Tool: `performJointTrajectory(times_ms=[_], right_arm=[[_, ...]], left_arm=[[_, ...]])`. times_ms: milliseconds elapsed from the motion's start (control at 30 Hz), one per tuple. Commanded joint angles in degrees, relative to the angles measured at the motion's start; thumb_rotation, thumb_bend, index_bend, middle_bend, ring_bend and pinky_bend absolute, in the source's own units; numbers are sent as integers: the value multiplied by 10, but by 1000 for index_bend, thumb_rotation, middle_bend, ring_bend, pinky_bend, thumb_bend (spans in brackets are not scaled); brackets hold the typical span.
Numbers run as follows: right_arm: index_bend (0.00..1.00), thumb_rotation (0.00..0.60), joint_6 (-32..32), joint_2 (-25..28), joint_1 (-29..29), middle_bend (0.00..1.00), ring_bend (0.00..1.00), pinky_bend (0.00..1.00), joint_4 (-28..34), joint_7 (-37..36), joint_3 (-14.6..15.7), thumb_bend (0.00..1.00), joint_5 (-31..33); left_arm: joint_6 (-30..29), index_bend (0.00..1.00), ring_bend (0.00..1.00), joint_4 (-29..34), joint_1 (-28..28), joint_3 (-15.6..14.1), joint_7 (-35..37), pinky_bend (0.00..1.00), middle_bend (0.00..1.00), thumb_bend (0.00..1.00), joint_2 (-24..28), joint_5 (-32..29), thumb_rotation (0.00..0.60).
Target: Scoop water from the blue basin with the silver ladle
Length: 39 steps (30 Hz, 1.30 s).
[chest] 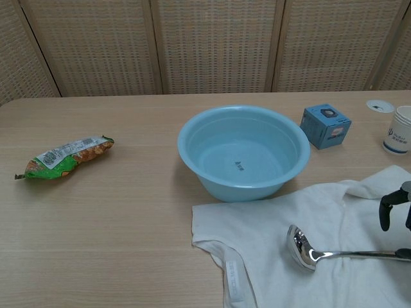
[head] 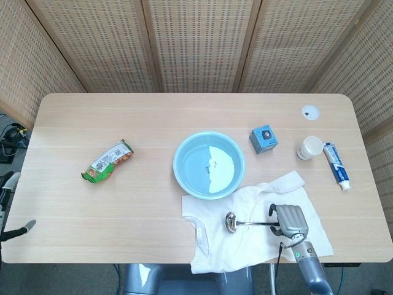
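The blue basin [head: 176, 166] [chest: 225, 186] holds water and stands at the table's middle. In front of it, the silver ladle [head: 232, 222] [chest: 302, 247] lies on a white shirt [head: 245, 249] [chest: 340, 212], bowl to the left and handle pointing right. My right hand [head: 290, 220] [chest: 387, 204] is down at the far end of the handle. Its dark fingertips hang down on both sides of the handle, and I see no closed grip. My left hand [head: 8, 184] shows only at the table's left edge, fingers apart and holding nothing.
A green snack packet [head: 107, 161] [chest: 64, 157] lies on the left. Behind the shirt on the right are a small blue box [head: 263, 139] [chest: 325, 126], a paper cup [head: 310, 148] [chest: 399, 129], a toothpaste tube [head: 336, 165] and a white disc [head: 311, 112].
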<state>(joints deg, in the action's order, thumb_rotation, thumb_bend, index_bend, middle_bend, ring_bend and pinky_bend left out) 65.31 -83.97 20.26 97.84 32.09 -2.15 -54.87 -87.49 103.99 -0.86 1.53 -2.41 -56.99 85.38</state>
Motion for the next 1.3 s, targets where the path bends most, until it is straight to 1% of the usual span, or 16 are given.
performJointTrajectory(times_ms=[33,200,467,1100,1300], right_arm=[[484,600,10,-12,-2,1000,1000,1000,-10,5,5,465,-5],[486,600,34,-37,-9,1000,1000,1000,-36,19,12,465,-13],[508,600,36,-61,-15,1000,1000,1000,-65,24,18,467,-12],[519,600,25,-82,-14,1000,1000,1000,-105,35,13,476,-4],[528,600,20,-82,-13,1000,1000,1000,-109,44,11,509,8]], left_arm=[[-1,0,0,1,0,0,-2,0,0,0,0,1,600],[0,0,0,1,0,-1,-4,0,0,0,-1,1,600],[-2,0,0,2,0,-1,-4,0,0,0,-1,2,600],[-5,0,0,2,2,-1,3,0,0,0,2,1,600],[-5,0,0,2,2,0,4,0,0,0,2,1,600]])
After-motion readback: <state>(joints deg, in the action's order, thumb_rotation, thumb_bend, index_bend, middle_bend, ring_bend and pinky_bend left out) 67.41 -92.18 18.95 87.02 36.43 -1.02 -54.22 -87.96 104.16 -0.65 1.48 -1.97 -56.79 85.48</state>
